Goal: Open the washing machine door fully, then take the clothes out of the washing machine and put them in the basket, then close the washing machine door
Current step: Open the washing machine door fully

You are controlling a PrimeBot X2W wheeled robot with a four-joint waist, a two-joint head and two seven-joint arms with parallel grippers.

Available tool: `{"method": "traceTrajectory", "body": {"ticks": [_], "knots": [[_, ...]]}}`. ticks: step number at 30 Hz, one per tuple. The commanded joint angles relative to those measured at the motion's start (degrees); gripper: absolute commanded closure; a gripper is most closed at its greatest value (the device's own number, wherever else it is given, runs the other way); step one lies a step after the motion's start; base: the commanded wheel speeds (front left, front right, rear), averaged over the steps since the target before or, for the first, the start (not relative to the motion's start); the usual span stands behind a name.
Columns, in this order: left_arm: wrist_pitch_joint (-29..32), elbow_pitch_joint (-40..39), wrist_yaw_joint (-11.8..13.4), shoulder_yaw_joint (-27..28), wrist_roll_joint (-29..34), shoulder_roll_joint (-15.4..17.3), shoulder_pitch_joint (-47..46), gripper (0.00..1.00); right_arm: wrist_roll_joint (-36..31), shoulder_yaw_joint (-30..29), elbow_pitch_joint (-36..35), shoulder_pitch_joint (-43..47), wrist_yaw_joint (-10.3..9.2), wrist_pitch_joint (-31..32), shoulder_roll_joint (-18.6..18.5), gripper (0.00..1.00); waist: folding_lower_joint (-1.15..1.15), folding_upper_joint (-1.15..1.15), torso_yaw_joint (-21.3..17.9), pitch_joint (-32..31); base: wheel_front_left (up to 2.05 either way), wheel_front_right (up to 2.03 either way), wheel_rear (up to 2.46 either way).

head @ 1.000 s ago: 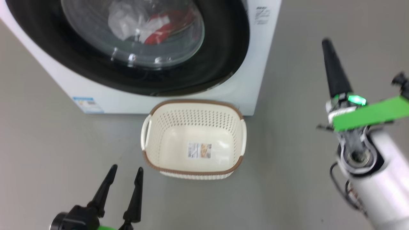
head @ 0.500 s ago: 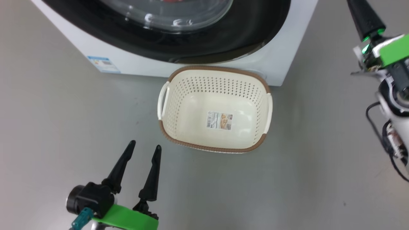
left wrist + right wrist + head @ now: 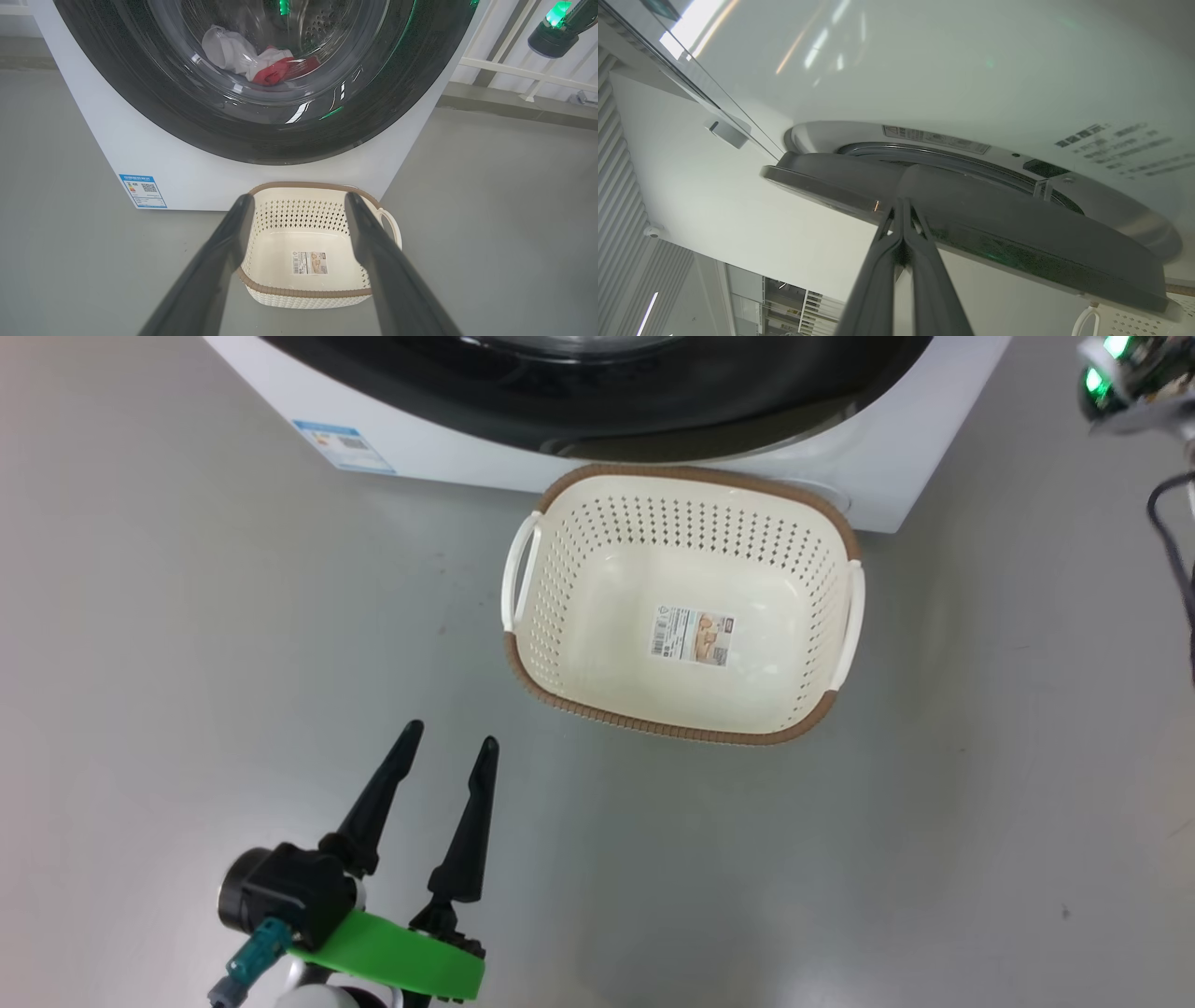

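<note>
The washing machine door (image 3: 261, 140) is a big round one with a wide glossy black rim and a bulging clear window. It fills the top of the left wrist view, set in the white washing machine (image 3: 187, 172). In the head view its lower rim (image 3: 653, 411) runs along the top edge.

There is one machine, one door and one basket (image 3: 672, 733). The cream basket has a brown rim, two side handles and one paper label (image 3: 693, 635). It stands on the grey floor just in front of the machine, upper middle of the head view. One blue sticker (image 3: 341, 443) sits on the machine's lower front.

The left wrist view adds the clothes (image 3: 261, 63), two pieces, one white and one red, behind the glass. The right wrist view shows the door edge-on, standing slightly off the front.

The left gripper (image 3: 450, 735), lower left, has its fingers spread wide and holds nothing. The right gripper (image 3: 902, 203) has its fingers pressed together, tips at the door's rim; I cannot tell if they touch.
</note>
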Motion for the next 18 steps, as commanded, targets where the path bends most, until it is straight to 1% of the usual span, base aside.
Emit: {"method": "traceTrajectory", "body": {"ticks": [1, 7, 13, 18], "knots": [[-0.69, -1.17, -0.32, 1.39, -0.54, 0.64, -0.98, 0.00, 0.67, -0.43, -0.61, -1.97, 0.03, 1.03, 0.69, 1.00, 0.00, 0.00, 0.96, 1.31, 0.00, 0.00, 0.00], [-0.69, -1.22, -0.32, 0.84, -1.13, 0.50, -1.96, 0.00, -0.26, -0.52, 2.55, -7.03, 0.03, 3.85, 0.74, 1.00, 0.00, 0.00, 1.82, 3.03, 0.00, 0.00, 0.00], [-0.69, -1.02, -0.32, 0.45, -1.68, 0.40, -2.90, 0.00, -2.74, 1.61, 7.36, -12.05, 0.03, 6.36, 1.07, 1.00, 0.00, 0.00, 2.36, 4.49, 0.00, 0.00, 0.00], [-0.69, -0.91, -0.32, 0.19, -1.92, 0.36, -3.26, 0.00, -3.81, 2.70, 9.13, -13.89, 0.03, 7.78, 1.61, 1.00, 0.00, 0.00, 2.45, 4.86, 0.00, 0.00, 0.00]]}}
